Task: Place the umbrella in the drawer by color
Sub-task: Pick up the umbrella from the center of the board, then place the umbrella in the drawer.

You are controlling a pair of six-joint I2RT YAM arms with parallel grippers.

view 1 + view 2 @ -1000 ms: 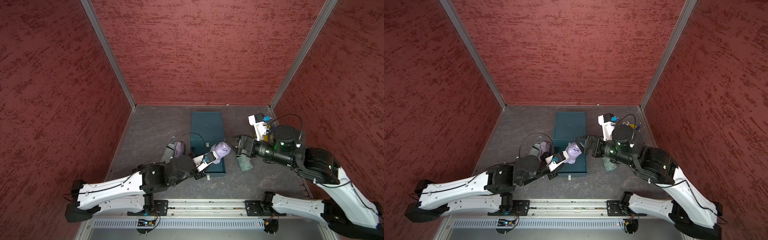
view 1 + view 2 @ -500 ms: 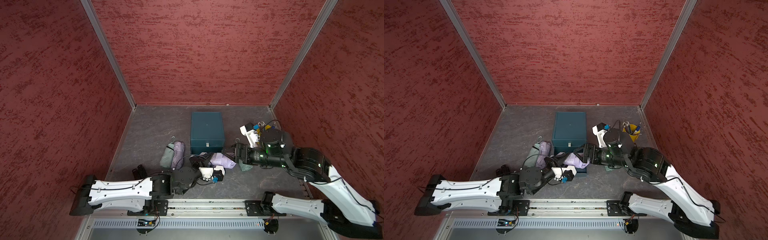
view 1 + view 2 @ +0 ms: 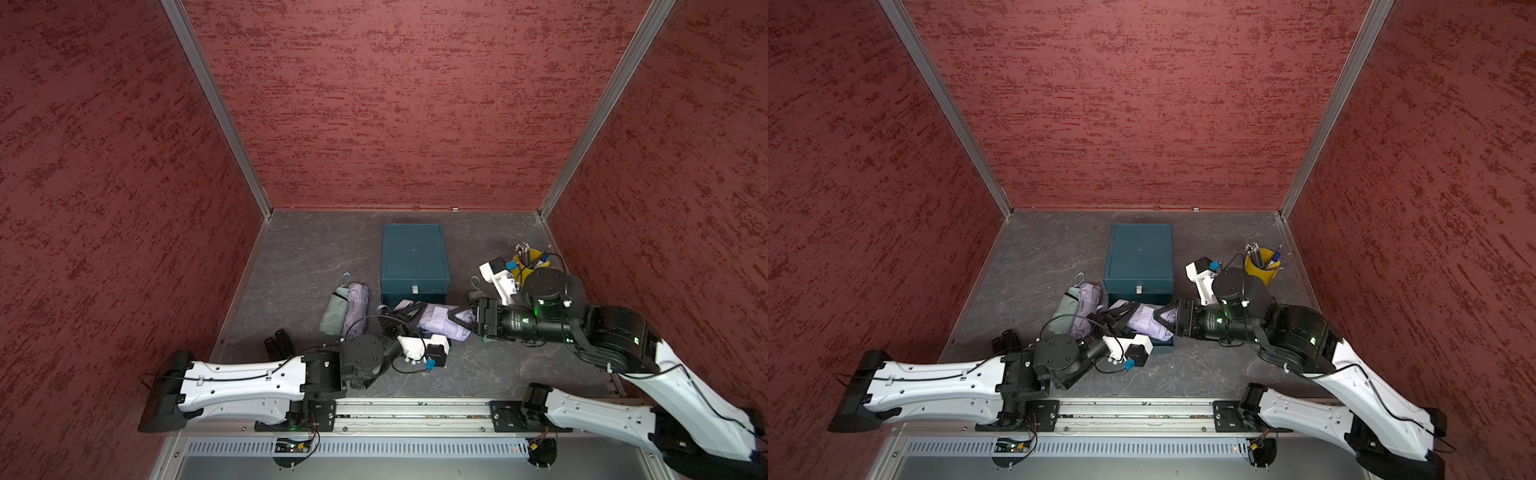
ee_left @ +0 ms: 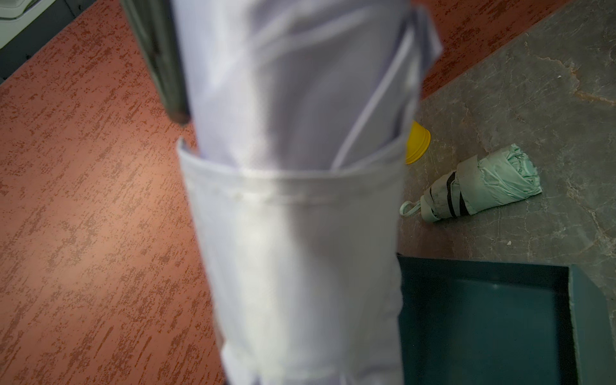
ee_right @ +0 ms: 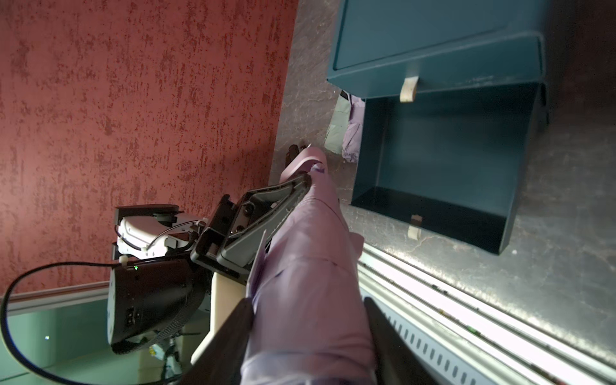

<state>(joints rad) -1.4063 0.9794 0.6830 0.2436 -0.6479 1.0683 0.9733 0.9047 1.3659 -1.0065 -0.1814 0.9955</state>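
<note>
Both arms on the one lilac umbrella (image 3: 436, 323)! The left gripper (image 3: 410, 311) pinches the handle end, jaws narrow. The right gripper (image 3: 460, 320) clamps the canopy end, fingers pressed into the fabric. The umbrella spans over the open bottom drawer (image 5: 443, 156), at six o'clock of the teal cabinet (image 3: 413, 253). A green umbrella (image 3: 334, 309) lies at eight o'clock.

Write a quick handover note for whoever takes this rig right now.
Left tool: shut on one end of the lilac umbrella.
Right tool: closed on its other end.
Umbrella held by the open lower drawer, which looks empty; not yet inside.
Done: drawer opened, umbrella lifted.
Left: lay it in, release, then sort the green umbrella and second lilac umbrella beside the cabinet, plus another green umbrella near the yellow cup.
</note>
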